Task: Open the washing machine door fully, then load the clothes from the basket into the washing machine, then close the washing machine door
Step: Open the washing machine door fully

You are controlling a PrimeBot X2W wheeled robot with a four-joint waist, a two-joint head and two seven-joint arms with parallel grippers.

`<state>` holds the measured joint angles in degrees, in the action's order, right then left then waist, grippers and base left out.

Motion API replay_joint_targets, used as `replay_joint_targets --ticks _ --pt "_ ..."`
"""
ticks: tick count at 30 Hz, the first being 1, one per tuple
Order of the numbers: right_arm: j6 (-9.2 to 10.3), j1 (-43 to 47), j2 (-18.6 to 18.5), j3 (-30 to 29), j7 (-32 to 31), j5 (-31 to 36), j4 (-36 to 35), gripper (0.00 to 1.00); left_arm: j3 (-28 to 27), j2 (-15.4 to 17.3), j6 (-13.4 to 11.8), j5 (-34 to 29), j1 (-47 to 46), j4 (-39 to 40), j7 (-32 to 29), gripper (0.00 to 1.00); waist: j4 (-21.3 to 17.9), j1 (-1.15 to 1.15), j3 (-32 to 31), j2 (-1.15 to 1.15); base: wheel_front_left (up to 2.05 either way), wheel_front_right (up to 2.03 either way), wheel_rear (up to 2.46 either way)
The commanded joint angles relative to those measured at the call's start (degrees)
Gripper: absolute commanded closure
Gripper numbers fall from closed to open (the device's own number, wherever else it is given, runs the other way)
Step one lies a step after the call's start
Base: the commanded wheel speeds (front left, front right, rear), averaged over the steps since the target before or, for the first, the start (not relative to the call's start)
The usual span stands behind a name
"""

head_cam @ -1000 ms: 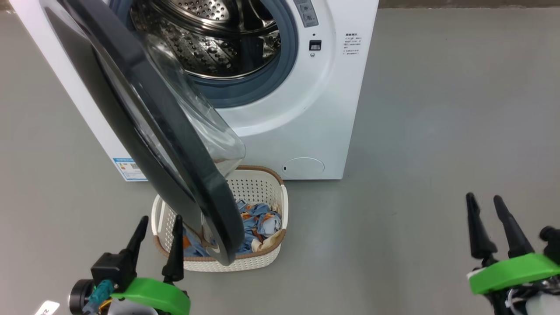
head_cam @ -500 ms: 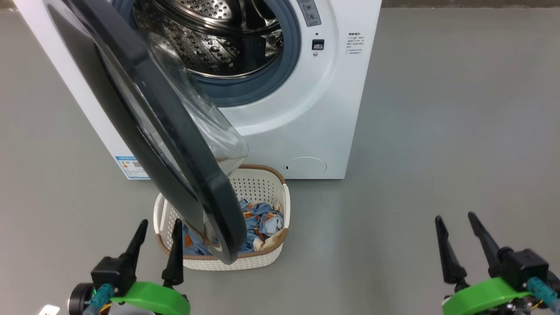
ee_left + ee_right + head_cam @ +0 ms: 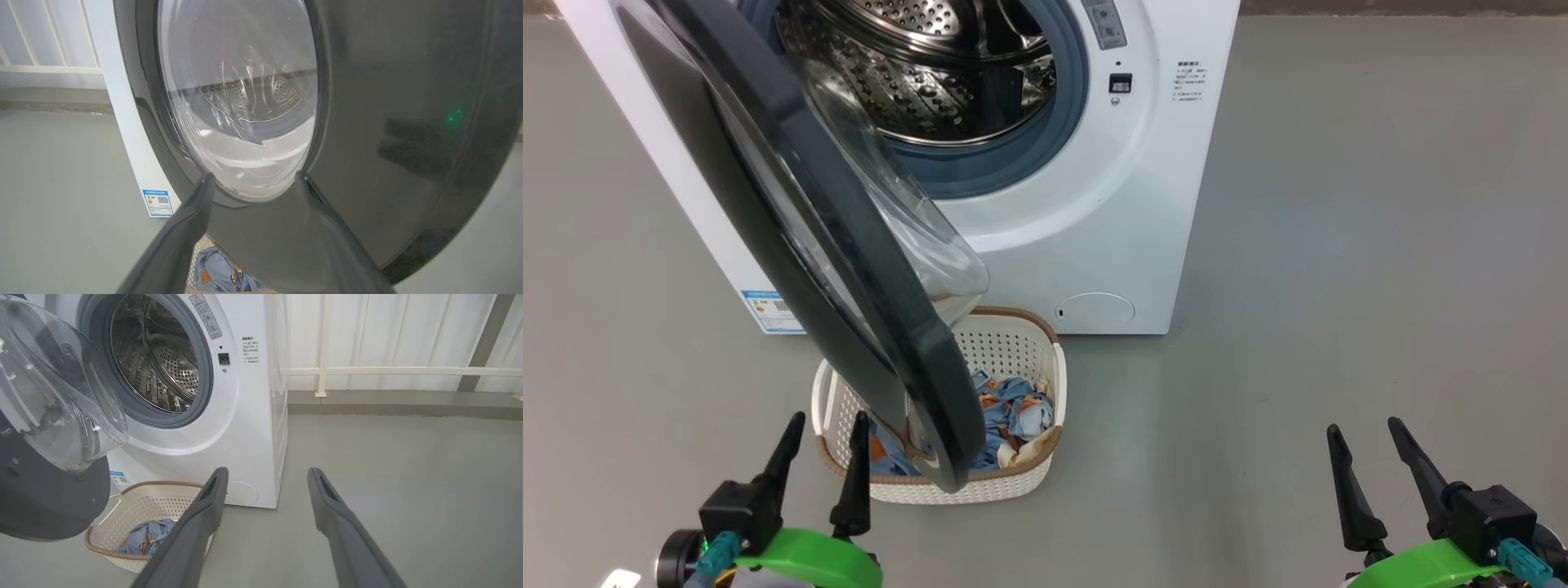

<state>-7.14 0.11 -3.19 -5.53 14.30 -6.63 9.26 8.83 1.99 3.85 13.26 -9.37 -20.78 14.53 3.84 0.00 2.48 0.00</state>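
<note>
The white washing machine (image 3: 1143,204) stands ahead with its steel drum (image 3: 923,73) exposed. The washing machine door (image 3: 792,237), black-rimmed with a bulging glass bowl, hangs part open and juts out over the basket (image 3: 1013,482). Blue printed clothes (image 3: 1013,412) lie in the basket on the floor. My left gripper (image 3: 825,425) is open at the lower left, just before the door's outer face (image 3: 388,122), empty. My right gripper (image 3: 1364,429) is open at the lower right, over bare floor, empty. In the right wrist view the basket (image 3: 135,506) and clothes (image 3: 147,535) lie left of its fingers.
Grey floor (image 3: 1339,286) spreads to the right of the machine. A white railing and wall (image 3: 388,371) run behind it. A blue label sticker (image 3: 768,310) sits low on the machine's front left.
My right gripper has drawn down and leftward in the head view, away from the machine. The left gripper has barely moved. The view has shifted a little.
</note>
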Motion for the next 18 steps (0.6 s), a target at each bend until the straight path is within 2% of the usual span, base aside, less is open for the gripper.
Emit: replay_joint_targets --ticks 1,11,12,13,14,18 --pt "-0.35 -0.25 -0.14 1.62 0.54 0.65 -1.63 0.0 -1.61 0.93 -0.12 -0.08 -0.43 1.43 0.47 0.0 -0.03 0.0 0.0 0.0 0.0 0.0 0.0" --pt "-0.35 0.37 0.1 1.39 0.44 1.06 -1.99 0.0 -1.34 0.9 -0.34 -0.06 -0.16 1.19 0.47 0.0 -0.19 0.0 -0.38 0.0 0.0 0.0 0.0" --pt "-0.35 0.42 0.12 1.36 0.44 1.09 -2.04 0.0 -1.31 0.9 -0.39 -0.05 -0.17 1.2 0.47 0.07 -0.19 0.0 -0.36 0.0 0.0 0.0 0.0" --pt "-0.35 0.45 0.14 1.33 0.45 1.12 -2.08 0.0 -1.28 0.9 -0.42 -0.04 -0.18 1.23 0.47 0.55 -0.19 0.0 -0.33 0.0 0.0 0.0 0.0" --pt "-0.35 0.47 0.15 1.32 0.45 1.16 -2.13 0.0 -1.26 0.9 -0.44 -0.02 -0.17 1.24 0.47 0.98 -0.19 0.0 -0.32 0.0 0.0 0.0 0.0" --pt "-0.35 0.56 0.2 1.19 0.45 1.31 -2.22 0.0 -1.21 0.89 -0.46 -0.05 -0.21 1.28 0.47 1.0 -0.12 0.0 -0.26 0.0 0.0 0.0 0.0"
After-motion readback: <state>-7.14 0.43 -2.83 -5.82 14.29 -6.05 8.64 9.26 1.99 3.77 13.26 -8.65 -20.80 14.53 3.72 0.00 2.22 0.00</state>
